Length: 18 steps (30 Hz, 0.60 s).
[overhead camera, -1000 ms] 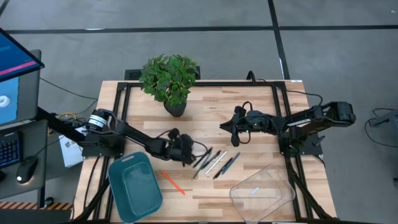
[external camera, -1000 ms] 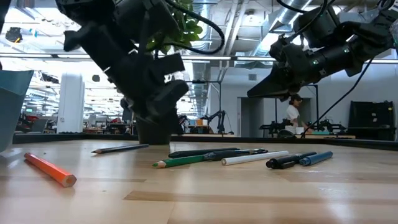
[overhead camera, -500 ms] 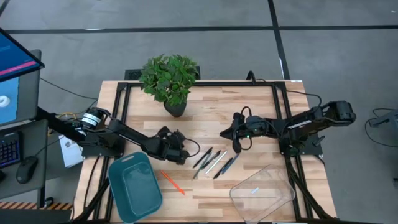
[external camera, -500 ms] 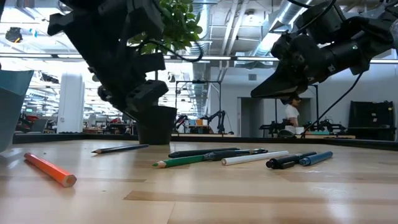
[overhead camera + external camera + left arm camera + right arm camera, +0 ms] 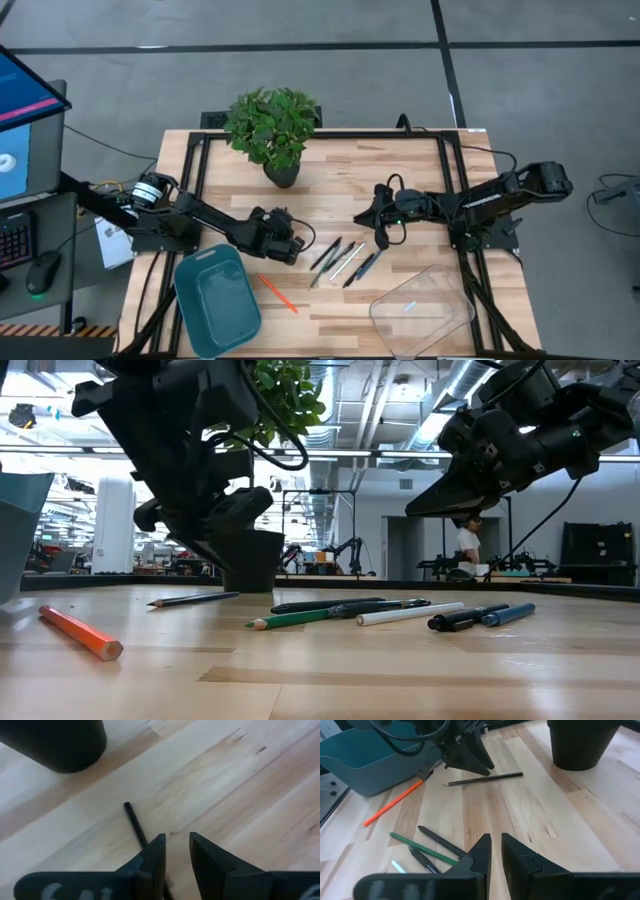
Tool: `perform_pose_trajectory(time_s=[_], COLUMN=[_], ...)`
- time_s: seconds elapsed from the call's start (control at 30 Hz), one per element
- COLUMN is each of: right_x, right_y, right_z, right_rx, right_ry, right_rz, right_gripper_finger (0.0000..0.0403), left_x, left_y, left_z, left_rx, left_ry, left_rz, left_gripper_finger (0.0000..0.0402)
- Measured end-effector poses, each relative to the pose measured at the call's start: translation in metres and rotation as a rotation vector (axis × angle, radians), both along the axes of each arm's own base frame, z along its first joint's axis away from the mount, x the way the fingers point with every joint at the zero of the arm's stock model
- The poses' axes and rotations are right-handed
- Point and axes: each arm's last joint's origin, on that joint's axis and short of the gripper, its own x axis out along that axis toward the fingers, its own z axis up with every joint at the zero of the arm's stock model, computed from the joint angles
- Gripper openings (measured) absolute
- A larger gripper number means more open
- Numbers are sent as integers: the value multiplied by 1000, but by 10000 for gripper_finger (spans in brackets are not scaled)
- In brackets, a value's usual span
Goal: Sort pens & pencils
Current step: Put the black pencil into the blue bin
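Note:
Several pens and pencils (image 5: 340,262) lie side by side on the table's middle: green, dark, whitish and blue ones (image 5: 400,613). An orange one (image 5: 278,293) lies nearer the teal tray (image 5: 215,300). One dark pencil (image 5: 485,779) lies apart on the wood, toward the plant pot. My left gripper (image 5: 297,247) hovers just above this pencil, its fingers a narrow gap apart (image 5: 176,850), and the pencil (image 5: 134,820) runs under one finger. My right gripper (image 5: 381,238) hangs slightly open and empty above the table (image 5: 495,840), on the far side of the pens.
A potted plant (image 5: 282,172) stands at the far middle of the table. A clear container (image 5: 420,310) sits at the near right, and the teal tray is at the near left. A monitor and a keyboard stand off the table's left side. A person shows far off in the room.
My left gripper has moved away from the pen cluster toward the table's left edge. The pens and pencils lie where they were.

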Motion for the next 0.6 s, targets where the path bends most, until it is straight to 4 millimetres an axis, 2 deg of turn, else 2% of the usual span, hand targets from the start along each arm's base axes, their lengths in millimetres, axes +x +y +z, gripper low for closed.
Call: perform_pose_trajectory(time_s=[0.3, 0.6], right_x=[0, 0], right_y=[2, 9], right_z=[0, 0], right_rx=[25, 49], right_ry=[1, 2], right_rz=[-4, 19], right_gripper_finger=[66, 66], left_x=[-1, -9], left_y=[-4, -13], left_z=[-1, -6], left_rx=[-73, -67], left_ry=[-38, -70], left_rz=[43, 76], left_gripper_finger=[78, 77])
